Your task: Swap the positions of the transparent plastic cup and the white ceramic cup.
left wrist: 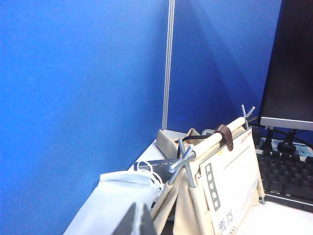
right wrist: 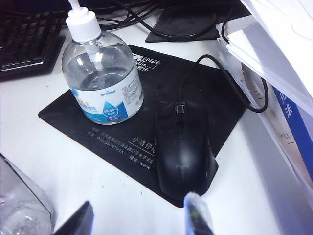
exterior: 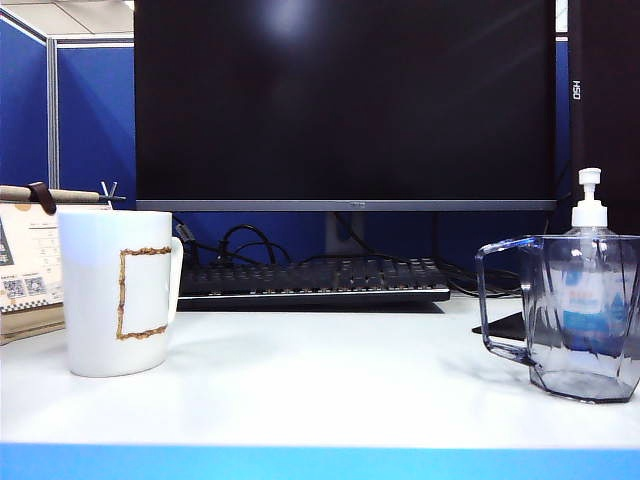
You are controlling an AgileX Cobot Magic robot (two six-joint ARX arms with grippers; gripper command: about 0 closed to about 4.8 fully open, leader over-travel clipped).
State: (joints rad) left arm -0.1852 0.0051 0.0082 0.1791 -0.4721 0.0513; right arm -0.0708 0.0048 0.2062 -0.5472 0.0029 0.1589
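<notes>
White ceramic cup (exterior: 118,292) stands lower left, transparent plastic cup (exterior: 572,316) lower right of the exterior view; left gripper (left wrist: 136,221) closed, empty; right gripper (right wrist: 142,218) part open over the mouse (right wrist: 184,152), empty

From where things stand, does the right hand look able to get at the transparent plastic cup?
Probably yes. The right hand is open above the desk, with the transparent plastic cup close beside its fingers. Nothing lies between them; the pump bottle and mouse sit farther off on the mouse pad.
</notes>
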